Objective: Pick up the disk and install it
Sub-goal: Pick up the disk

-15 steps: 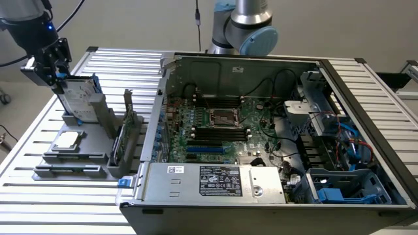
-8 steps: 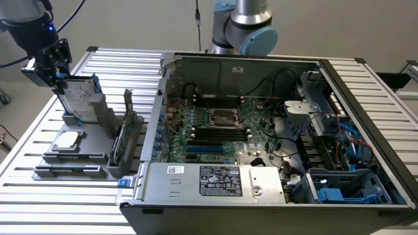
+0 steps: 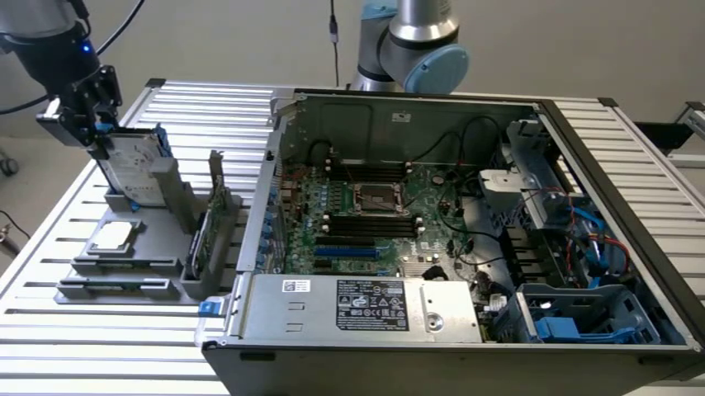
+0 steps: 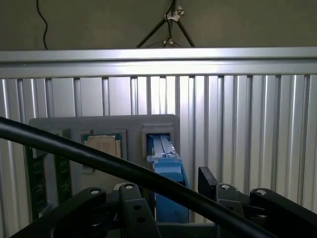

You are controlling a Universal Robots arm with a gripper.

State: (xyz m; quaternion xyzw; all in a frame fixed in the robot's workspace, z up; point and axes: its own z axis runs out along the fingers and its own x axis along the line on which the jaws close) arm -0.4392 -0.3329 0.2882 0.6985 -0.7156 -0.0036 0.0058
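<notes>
Claw [image 3: 97, 134] released, straddling upright disk [image 3: 132, 163] in grey stand [image 3: 167, 198]. Likely rigid, weighty, shock-sensitive; pinch flat faces beside blue rail.

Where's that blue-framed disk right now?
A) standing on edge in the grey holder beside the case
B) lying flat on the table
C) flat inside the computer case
A: the disk stands on edge in the grey holder, outside the open case.
</notes>
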